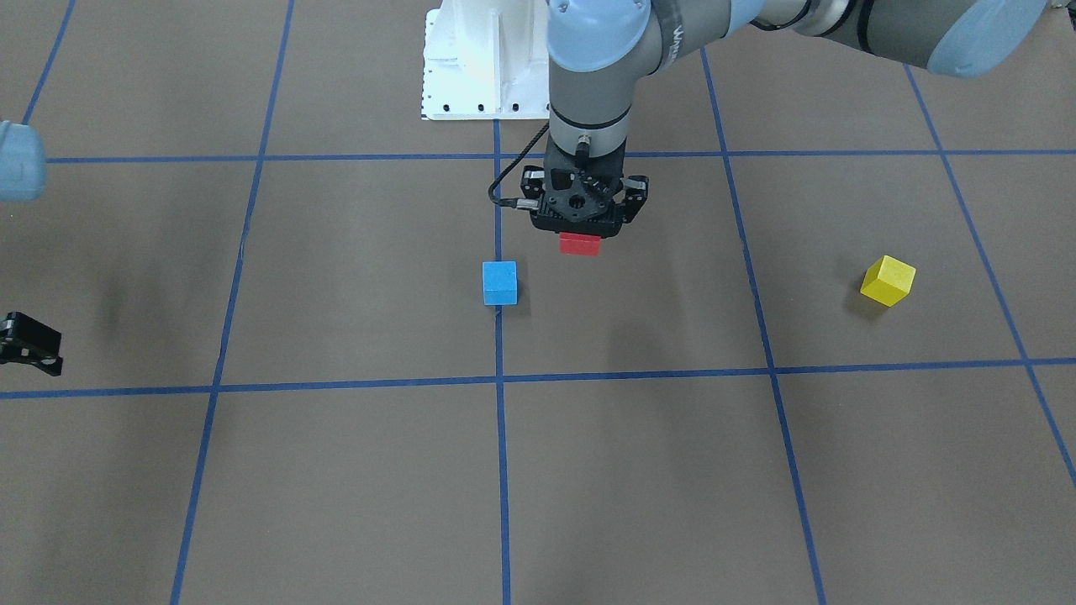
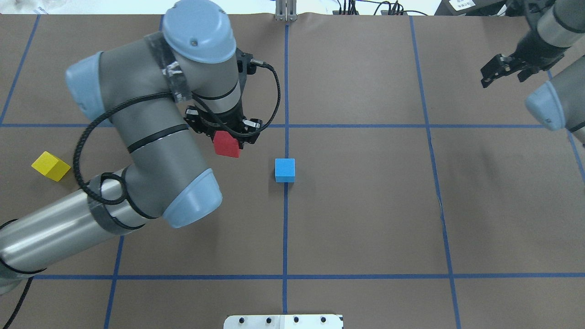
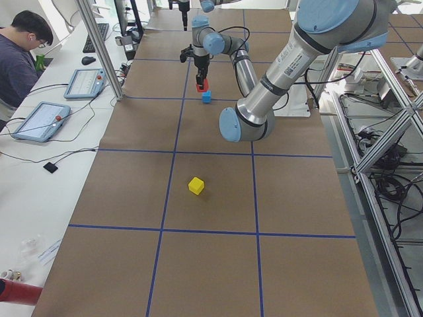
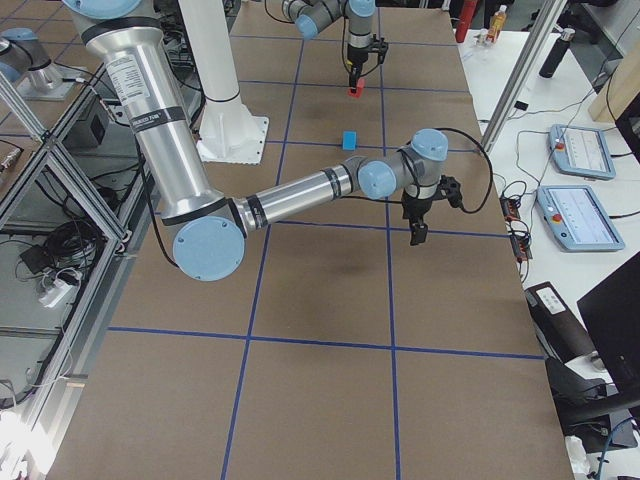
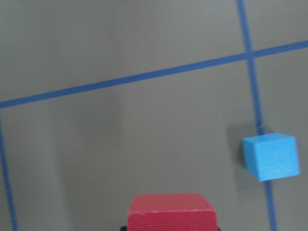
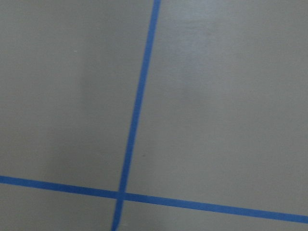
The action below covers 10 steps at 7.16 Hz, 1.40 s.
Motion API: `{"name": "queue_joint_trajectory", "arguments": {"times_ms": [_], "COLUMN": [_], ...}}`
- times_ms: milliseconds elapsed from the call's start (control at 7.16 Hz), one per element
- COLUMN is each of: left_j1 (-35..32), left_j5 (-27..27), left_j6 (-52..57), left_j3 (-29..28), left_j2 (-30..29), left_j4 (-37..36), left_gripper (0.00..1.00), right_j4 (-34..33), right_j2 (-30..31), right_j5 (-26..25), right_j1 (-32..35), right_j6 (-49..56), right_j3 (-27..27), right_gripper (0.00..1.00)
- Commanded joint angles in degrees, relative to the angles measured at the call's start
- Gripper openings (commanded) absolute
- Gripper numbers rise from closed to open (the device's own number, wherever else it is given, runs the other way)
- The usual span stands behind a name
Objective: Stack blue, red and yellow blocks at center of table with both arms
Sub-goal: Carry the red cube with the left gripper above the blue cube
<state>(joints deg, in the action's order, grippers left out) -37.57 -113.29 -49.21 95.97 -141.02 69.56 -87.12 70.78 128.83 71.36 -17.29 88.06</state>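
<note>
Left gripper (image 1: 580,228) is pinching the red block (image 1: 580,244) aloft, just beside the blue block (image 1: 499,282) on the centre line.
Square red over blue before lowering; release only once seated. The left wrist view is showing the sideways offset; only wide views are catching the yellow block (image 1: 888,281), well apart, and the right gripper (image 2: 500,69), jaws unreadable.

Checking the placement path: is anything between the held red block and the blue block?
Nothing visible. Bare table separates the red block in the left gripper from the blue block; the yellow block sits far aside.
</note>
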Motion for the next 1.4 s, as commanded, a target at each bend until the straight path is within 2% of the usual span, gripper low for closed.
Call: {"name": "queue_joint_trajectory", "arguments": {"times_ms": [0, 279, 559, 978, 1257], "left_j1": [0.3, 3.2, 6.0, 6.0, 6.0], "left_j5": [-0.3, -0.3, -0.3, -0.3, -0.3], "left_j6": [-0.4, -11.1, -11.3, -11.4, -13.9], "left_j3": [-9.4, -12.4, -12.7, -13.3, -16.5], "left_j2": [-2.9, -4.3, -4.1, -4.0, -4.0], "left_j4": [8.7, 12.8, 12.9, 13.1, 18.5], "left_gripper": [0.00, 0.00, 0.00, 0.00, 0.00], "right_j4": [-0.1, 0.1, 0.2, 0.2, 0.2], "right_j2": [3.2, 7.7, 9.6, 10.1, 10.1], "right_j5": [4.4, 4.8, 4.8, 4.9, 4.9], "right_j1": [8.6, 11.5, 12.8, 12.9, 12.9], "right_j6": [11.5, 16.7, 18.2, 18.3, 18.3], "right_j3": [-6.2, -6.8, -6.7, -6.4, -6.4], "right_gripper": [0.99, 0.99, 0.99, 0.99, 0.99]}}
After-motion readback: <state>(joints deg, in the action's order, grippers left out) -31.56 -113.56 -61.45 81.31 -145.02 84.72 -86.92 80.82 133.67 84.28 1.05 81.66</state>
